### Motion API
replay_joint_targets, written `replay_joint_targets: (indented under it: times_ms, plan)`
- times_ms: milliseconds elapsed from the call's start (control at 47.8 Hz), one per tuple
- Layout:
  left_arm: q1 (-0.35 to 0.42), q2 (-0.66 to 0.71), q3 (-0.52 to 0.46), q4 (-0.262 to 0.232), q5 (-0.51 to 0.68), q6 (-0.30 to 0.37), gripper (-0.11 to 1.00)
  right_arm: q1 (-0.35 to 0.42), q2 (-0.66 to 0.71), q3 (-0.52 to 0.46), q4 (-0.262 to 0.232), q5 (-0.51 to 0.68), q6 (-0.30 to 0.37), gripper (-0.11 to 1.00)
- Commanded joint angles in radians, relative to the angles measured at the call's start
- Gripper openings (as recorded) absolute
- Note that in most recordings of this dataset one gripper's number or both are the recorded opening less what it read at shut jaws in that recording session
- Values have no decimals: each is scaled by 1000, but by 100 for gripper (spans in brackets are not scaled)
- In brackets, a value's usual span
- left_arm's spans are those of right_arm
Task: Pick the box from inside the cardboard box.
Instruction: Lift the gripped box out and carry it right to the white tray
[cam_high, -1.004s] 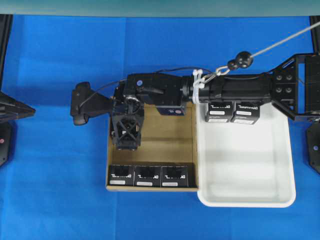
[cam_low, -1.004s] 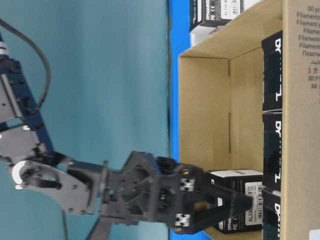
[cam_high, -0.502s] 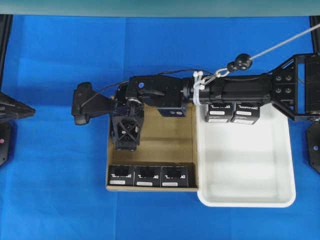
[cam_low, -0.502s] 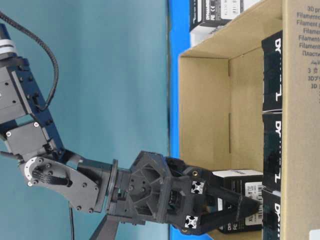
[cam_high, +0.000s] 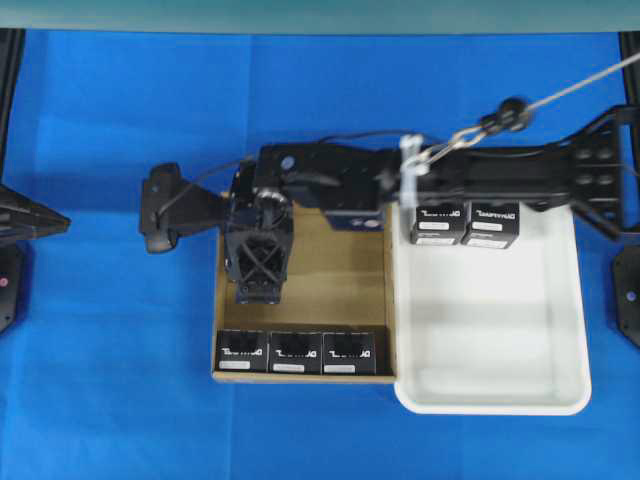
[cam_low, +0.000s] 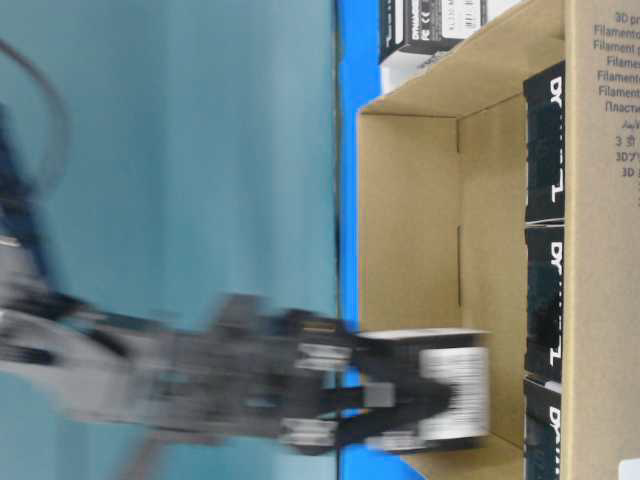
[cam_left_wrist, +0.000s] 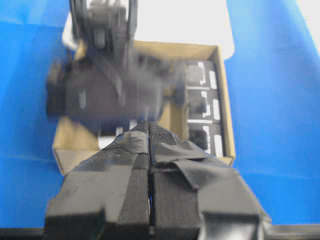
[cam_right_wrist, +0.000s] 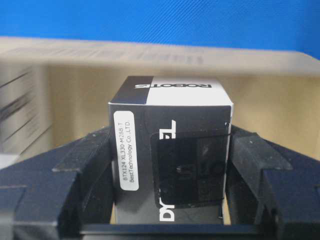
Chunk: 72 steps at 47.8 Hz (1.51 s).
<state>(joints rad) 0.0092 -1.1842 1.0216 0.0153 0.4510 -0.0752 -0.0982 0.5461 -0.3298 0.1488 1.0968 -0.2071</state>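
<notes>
Work surface: table covered edge to edge in plain, saturated blue, matte, with no pattern.

Backdrop: flat teal wall running as a narrow band along the table's far edge in the overhead view; in the table-level view the same teal panel fills the left half of the frame, meeting the blue along a dark line.

Lighting: even and bright, with soft short shadows on the blue.

No windows, floor or other furniture visible.
</notes>
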Motion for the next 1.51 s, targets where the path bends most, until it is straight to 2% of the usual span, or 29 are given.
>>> replay_joint_targets:
  times_ms: [0, 230, 439, 607, 711, 879, 1046, 1172, 1339, 1486]
  plan:
    - [-2, 6, -25, 3, -5, -2, -7, -18, -78, -17, 3, 48, -2, 61]
    - [-2, 3, -26, 2, -8, -14, -7, -64, -239, -8, 3, 186, 2, 61]
    - [-2, 2, -29, 2, -23, -14, -7, -95, -380, 20, 3, 264, 9, 61]
    - [-2, 2, -32, 3, -26, -15, -7, -100, -443, 20, 3, 350, 14, 61]
    - [-2, 2, -34, 2, -26, -15, -7, -101, -485, 11, -2, 393, 43, 61]
    - [-2, 5, -32, 2, -26, -15, -7, -115, -561, 57, -2, 422, 54, 61]
    - [-2, 6, -29, 3, -20, -14, -7, -117, -660, 195, -3, 417, 55, 61]
    - [-2, 8, -28, 3, -20, -15, -7, -110, -733, 374, -2, 376, 54, 61]
    - [-2, 8, -29, 3, -20, -17, -7, -92, -828, 595, -2, 210, 55, 61]
    - [0, 9, -29, 3, -20, -15, -7, -54, -854, 753, -3, 72, 48, 61]
